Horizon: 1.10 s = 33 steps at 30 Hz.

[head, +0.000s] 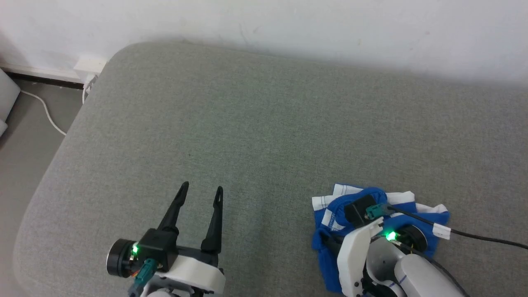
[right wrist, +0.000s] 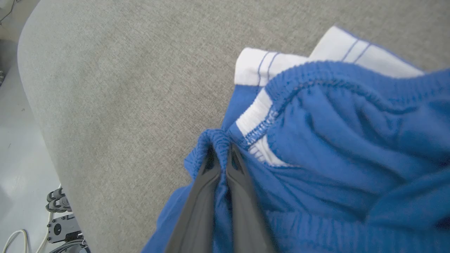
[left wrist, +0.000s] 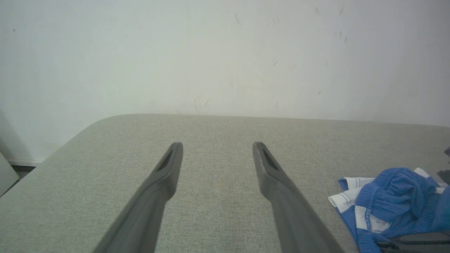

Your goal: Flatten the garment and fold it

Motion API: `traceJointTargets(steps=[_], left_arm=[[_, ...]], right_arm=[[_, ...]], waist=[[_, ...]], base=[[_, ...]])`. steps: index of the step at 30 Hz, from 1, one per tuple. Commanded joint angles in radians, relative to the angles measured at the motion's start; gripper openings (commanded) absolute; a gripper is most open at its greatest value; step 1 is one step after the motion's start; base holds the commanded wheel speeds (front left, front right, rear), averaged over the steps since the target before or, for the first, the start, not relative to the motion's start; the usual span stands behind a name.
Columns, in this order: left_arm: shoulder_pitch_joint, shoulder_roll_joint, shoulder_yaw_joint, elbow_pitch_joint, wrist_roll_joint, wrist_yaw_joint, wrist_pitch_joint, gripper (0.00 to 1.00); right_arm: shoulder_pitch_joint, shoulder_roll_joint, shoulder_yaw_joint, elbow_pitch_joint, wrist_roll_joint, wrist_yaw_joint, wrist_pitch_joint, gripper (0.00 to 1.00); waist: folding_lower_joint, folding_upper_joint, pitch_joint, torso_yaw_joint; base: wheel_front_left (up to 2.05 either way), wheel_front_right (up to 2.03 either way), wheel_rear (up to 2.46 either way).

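Starting at the left, note the left gripper (head: 202, 187) hovering well above the bare grey cushion (head: 247, 123), its two fingers spread wide with nothing between them, well apart from the cloth. Treat the open stretch of cushion between the two arms as the laying-out area. Further right, locate the garment (head: 373, 194), crumpled in a heap near the front right of the cushion, with the white waistband (head: 326, 202) doubled over on its left side. Confirm the right gripper (right wrist: 221, 154) clamped tight on a bunched blue hem at the near left part of the heap, pinching cloth and not the cushion. For the flattening step judged to be in hand, lift only enough to free the pinched edge, then draw it leftward into the open area to unroll the heap rather than drag it as a lump. Bring in the left gripper to take a second edge, preferably the waistband, to prevent the soft knit from hanging and twisting from a single pinch point. Pull the two holds apart gently, allowing for probable spring-back of the elastic. Avoid snagging the black cable (head: 486, 239) running from the right wrist across the right side of the cloth. Check for smooth, flat layers before attempting any fold.
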Motion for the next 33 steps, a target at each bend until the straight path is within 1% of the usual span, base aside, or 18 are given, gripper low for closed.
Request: traceJointTargets(steps=[1, 4, 5, 6, 7, 10, 13, 18, 20, 23, 28, 30, 33], left_arm=[[-0.015, -0.005, -0.003, 0.004, -0.008, 0.006, -0.005, 1.0], [-0.015, -0.005, -0.004, 0.009, -0.008, 0.009, -0.005, 1.0], [-0.013, -0.005, -0.003, 0.011, -0.006, 0.009, -0.005, 1.0], [-0.011, -0.005, -0.001, 0.013, -0.004, 0.008, -0.005, 1.0], [-0.008, -0.005, 0.002, 0.015, -0.003, 0.007, -0.005, 1.0], [0.003, -0.005, 0.012, 0.019, 0.003, 0.002, -0.005, 1.0], [0.019, -0.005, 0.023, 0.019, 0.007, -0.001, -0.005, 1.0], [0.05, -0.005, 0.042, 0.011, 0.011, -0.003, -0.005, 1.0], [0.058, -0.005, 0.048, 0.005, 0.011, -0.004, -0.005, 1.0], [0.062, -0.005, 0.063, -0.008, 0.011, -0.003, -0.005, 1.0], [0.054, -0.005, 0.082, -0.031, 0.008, -0.007, -0.005, 1.0], [0.049, -0.005, 0.085, -0.039, 0.008, -0.01, -0.005, 1.0], [0.045, -0.005, 0.087, -0.05, 0.007, -0.011, -0.005, 1.0]], right_arm=[[0.009, -0.008, 0.017, 0.057, -0.002, -0.004, 0.01, 0.0], [-0.006, -0.005, 0.038, 0.099, 0.016, -0.004, -0.001, 0.0], [-0.01, -0.004, 0.039, 0.108, 0.022, -0.004, -0.008, 0.07], [-0.015, -0.004, 0.039, 0.113, 0.026, -0.004, -0.019, 0.98], [-0.019, -0.004, 0.037, 0.117, 0.03, -0.004, -0.031, 1.0], [-0.03, -0.012, 0.037, 0.111, 0.039, -0.004, -0.066, 1.0], [-0.035, -0.03, 0.022, 0.073, 0.047, -0.004, -0.095, 1.0], [-0.026, -0.083, -0.036, -0.052, 0.051, -0.004, -0.113, 1.0], [-0.02, -0.118, -0.064, -0.123, 0.028, -0.004, -0.128, 1.0], [0.004, -0.162, -0.124, -0.217, -0.014, -0.004, -0.147, 1.0], [0.063, -0.195, -0.256, -0.328, -0.107, -0.004, -0.224, 1.0], [0.094, -0.191, -0.317, -0.352, -0.157, -0.004, -0.279, 1.0], [0.152, -0.153, -0.414, -0.38, -0.202, -0.004, -0.364, 1.0]], waist=[[0.0, 0.0, -0.002, -0.002], [0.0, 0.0, -0.018, -0.014], [0.0, 0.0, -0.026, -0.019], [0.0, 0.0, -0.033, -0.025], [0.0, 0.0, -0.043, -0.031], [0.0, 0.0, -0.073, -0.051], [0.0, 0.0, -0.106, -0.074], [0.0, 0.0, -0.149, -0.116], [0.0, 0.0, -0.157, -0.131], [0.0, 0.0, -0.159, -0.153], [0.0, 0.0, -0.149, -0.183], [0.0, 0.0, -0.142, -0.189], [0.0, 0.0, -0.133, -0.197]], base=[[0.0, 0.0, 0.0], [0.0, 0.0, 0.0], [0.0, 0.0, 0.0], [0.0, 0.0, 0.0], [0.0, 0.0, 0.0], [0.0, 0.0, 0.0], [0.0, 0.0, 0.0], [0.0, 0.0, 0.0], [0.0, 0.0, 0.0], [0.0, 0.0, 0.0], [0.0, 0.0, 0.0], [0.0, 0.0, 0.0], [0.0, 0.0, 0.0]])
